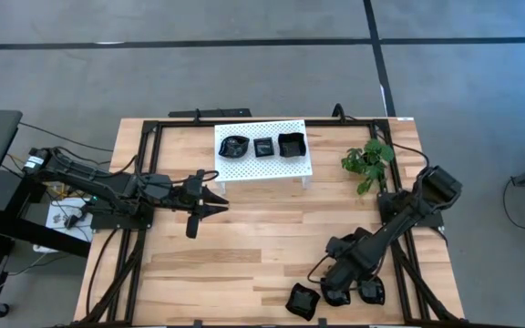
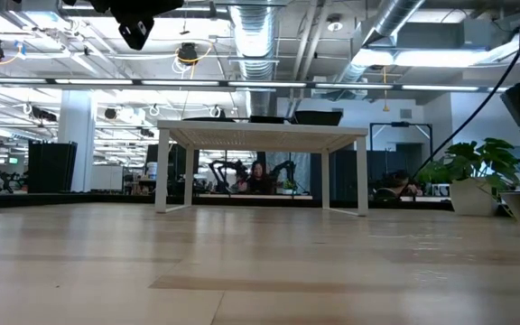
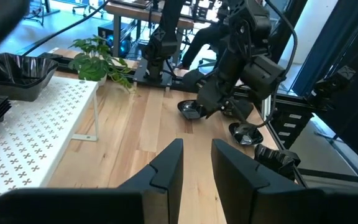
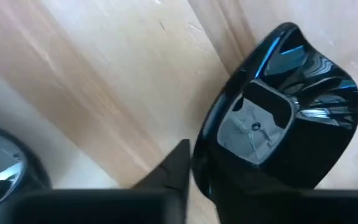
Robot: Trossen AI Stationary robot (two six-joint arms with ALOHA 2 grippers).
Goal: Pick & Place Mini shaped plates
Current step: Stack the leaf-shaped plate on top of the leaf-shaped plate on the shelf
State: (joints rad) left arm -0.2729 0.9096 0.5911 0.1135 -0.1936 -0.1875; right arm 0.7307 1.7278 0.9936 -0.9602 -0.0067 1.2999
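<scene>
A: So, where are the mini shaped plates?

B: Three sit in a row on the white perforated rack [image 1: 262, 150]: a rounded wavy-rimmed plate [image 1: 234, 146], a small flat square one [image 1: 263, 147] and a deeper square dish [image 1: 291, 144]. All are glossy black.

A: And away from the rack?

B: Well apart from it, at the table's [image 1: 244, 246] near edge, the right gripper [image 1: 337, 293] is at the rim of a glossy black plate [image 4: 278, 112], its jaws nearly closed but empty. Another plate [image 1: 303, 300] lies just beside it.

A: The left gripper [image 3: 194, 163]?

B: It hangs near the rack's front, its jaws narrowly parted and empty.
</scene>
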